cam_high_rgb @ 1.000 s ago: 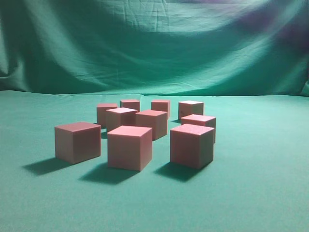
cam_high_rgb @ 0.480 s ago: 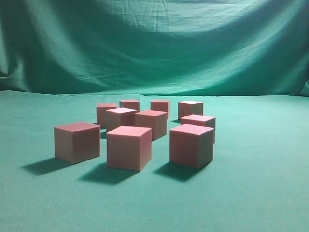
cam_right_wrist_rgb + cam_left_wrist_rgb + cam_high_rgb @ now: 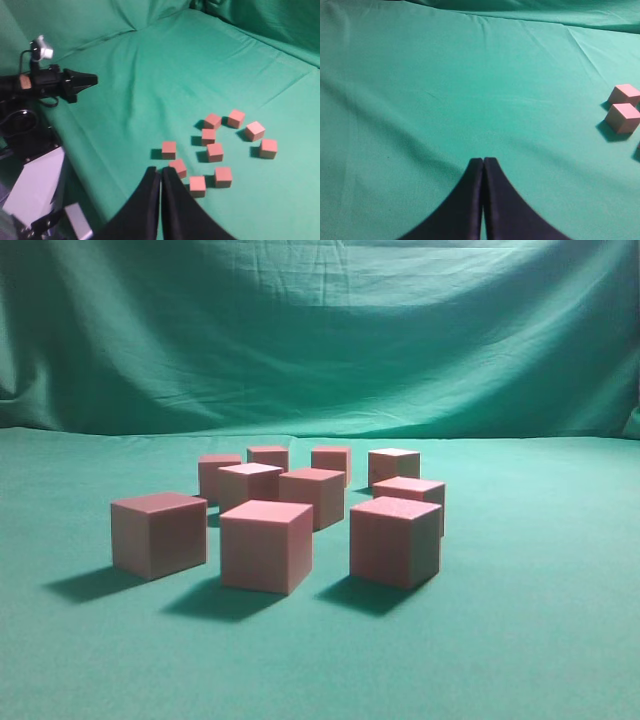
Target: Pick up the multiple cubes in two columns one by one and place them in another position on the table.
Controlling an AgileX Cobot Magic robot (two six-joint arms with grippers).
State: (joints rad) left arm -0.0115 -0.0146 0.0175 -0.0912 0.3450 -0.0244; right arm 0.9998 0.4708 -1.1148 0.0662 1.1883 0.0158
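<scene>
Cubes (image 3: 300,505): we counted ten, clustered loosely mid-bench, none held.
Bench (image 3: 540,640): we saw creased green cloth under them.
Left pincer (image 3: 483,162): pressed together, empty, above bare cloth, cubes to its right.
Right pincer (image 3: 161,172): pressed together, empty, high over the cluster.

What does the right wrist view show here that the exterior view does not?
Only the right wrist view: the shut right gripper, the left arm over the table's edge, and all ten cubes from above. Only the exterior view: the draped backdrop, with the cubes seen side-on. Both: the cluster of cubes on the green table.
</scene>
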